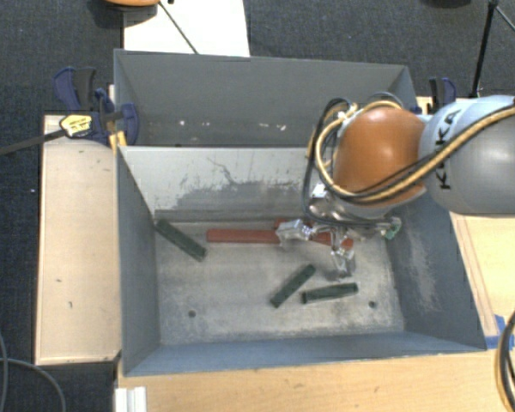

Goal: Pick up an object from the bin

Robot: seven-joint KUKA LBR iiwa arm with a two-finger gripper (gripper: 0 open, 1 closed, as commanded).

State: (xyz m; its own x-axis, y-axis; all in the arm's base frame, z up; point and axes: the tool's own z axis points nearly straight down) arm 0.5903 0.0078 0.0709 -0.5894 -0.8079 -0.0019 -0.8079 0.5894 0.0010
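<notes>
My gripper (318,245) hangs low over the middle of the bin floor, below the orange cover. Its two metal fingers (289,230) stand apart, so it is open, and nothing is held between them. A long red bar (240,237) lies flat across the floor, and its right end runs under the gripper. Just in front of the gripper lie two dark green blocks: one slanted (292,286) and one lying level (330,293).
A third dark green block (180,239) lies slanted at the left end of the red bar, near the left wall. The arm reaches in over the right wall.
</notes>
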